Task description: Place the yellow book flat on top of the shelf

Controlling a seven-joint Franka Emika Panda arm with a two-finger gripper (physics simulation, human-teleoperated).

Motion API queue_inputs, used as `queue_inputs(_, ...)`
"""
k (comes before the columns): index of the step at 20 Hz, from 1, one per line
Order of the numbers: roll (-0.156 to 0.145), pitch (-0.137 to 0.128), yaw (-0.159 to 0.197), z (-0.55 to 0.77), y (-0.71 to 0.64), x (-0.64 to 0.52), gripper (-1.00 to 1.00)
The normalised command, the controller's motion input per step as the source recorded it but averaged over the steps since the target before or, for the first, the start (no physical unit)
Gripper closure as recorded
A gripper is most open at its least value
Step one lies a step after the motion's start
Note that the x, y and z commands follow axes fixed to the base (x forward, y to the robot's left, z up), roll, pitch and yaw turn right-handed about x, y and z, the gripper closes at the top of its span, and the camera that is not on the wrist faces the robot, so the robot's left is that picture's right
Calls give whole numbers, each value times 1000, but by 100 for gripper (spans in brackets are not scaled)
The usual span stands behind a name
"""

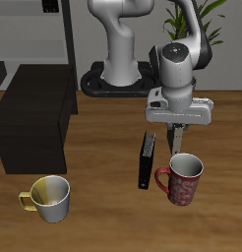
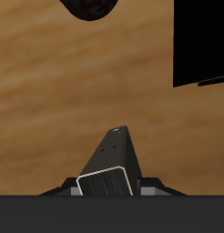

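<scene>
The gripper [image 1: 175,145] hangs right of centre in the exterior frame, just above the red mug [image 1: 182,179] and beside the upright black book [image 1: 146,160]. Its fingers look pinched on a thin slab. The wrist view shows that slab as a grey, pale-rimmed wedge, apparently the page edge of the yellow book [image 2: 112,164], held off the table [image 1: 103,217]. The shelf [image 1: 34,118] sits at the frame's left, well apart, its flat top bare.
</scene>
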Motion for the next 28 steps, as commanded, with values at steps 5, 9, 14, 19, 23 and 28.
queue_inputs(5, 1, -37, 23, 290, -115, -94, 100)
queue_inputs(9, -11, -45, 16, 410, -221, -53, 100)
queue_inputs(14, -38, -55, 44, 696, -485, -100, 100)
queue_inputs(19, -42, -56, 52, 603, -401, -142, 100)
queue_inputs(23, -26, -51, 76, 319, -225, -112, 100)
queue_inputs(28, -64, -44, 80, 464, -378, -126, 100)
